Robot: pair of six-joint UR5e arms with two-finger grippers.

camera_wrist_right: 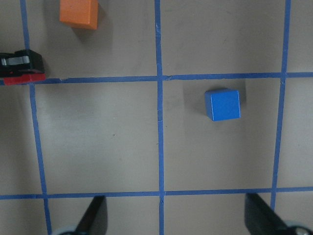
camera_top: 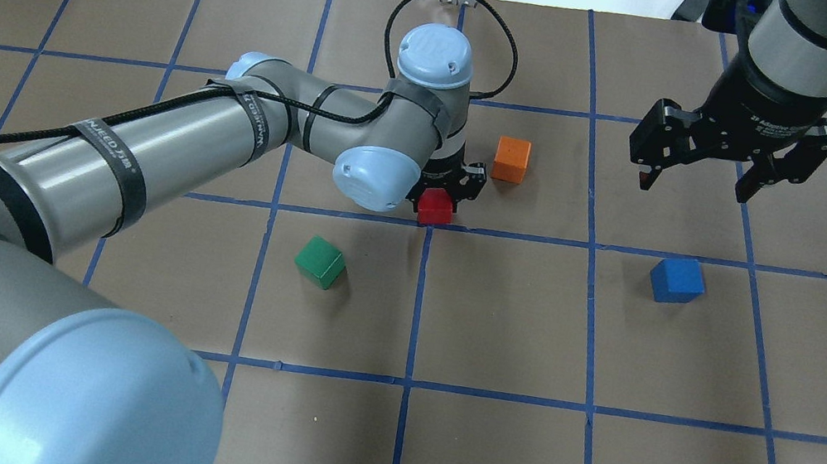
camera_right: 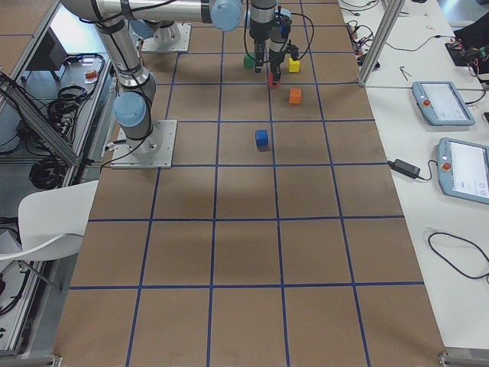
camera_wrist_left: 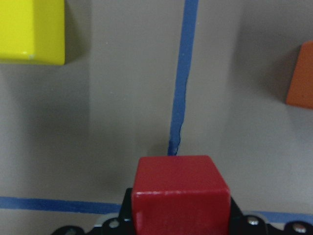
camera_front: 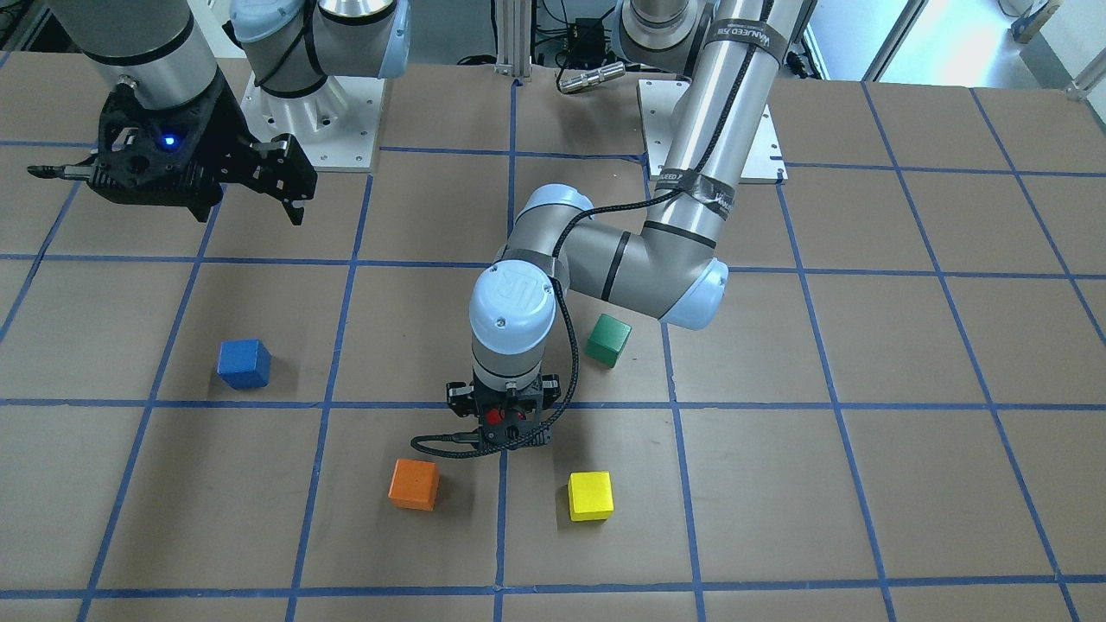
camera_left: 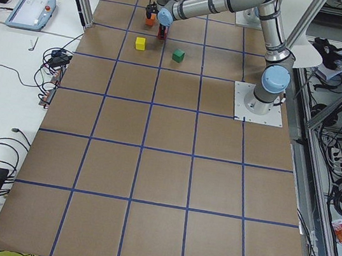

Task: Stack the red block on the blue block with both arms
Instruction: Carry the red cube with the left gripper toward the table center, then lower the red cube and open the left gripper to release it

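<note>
Two arms: the left arm (camera_top: 168, 141) reaches to mid-counter; the right arm (camera_top: 795, 61) hangs over its own side.
Red block (camera_top: 435, 206): a small solid red cube with faintly shiny faces. It sits at a crossing of blue tape lines on the brown paper-covered counter (camera_top: 499, 322), between the left jaws. Whether it rests on the paper or is barely off it cannot be told.
Left jaws: pointed straight down and drawn in narrow against two opposite sides of the red block, holding it.
Blue block (camera_top: 677, 279): a small solid blue cube, alone in a grid square on the right arm's side, well apart from the red block.
Right jaws: spread wide and empty, hanging above the counter near the blue block, not directly over it.
Handling: probably light and rigid, with no give under a squeeze. The smooth paint could slip, so two opposite flat faces at about mid-height look the safest hold. A pass between arms would need the other pair of faces left free.
Heading: a cube has no long axis. The red block sits square with the left jaws and roughly with the tape lines. The blue block is turned slightly off the grid, with its top face level.
Neighbours: an orange cube (camera_top: 511, 159) lies just beside the left jaws; a green cube (camera_top: 320, 262) and a yellow cube (camera_front: 590, 496) are near.
</note>
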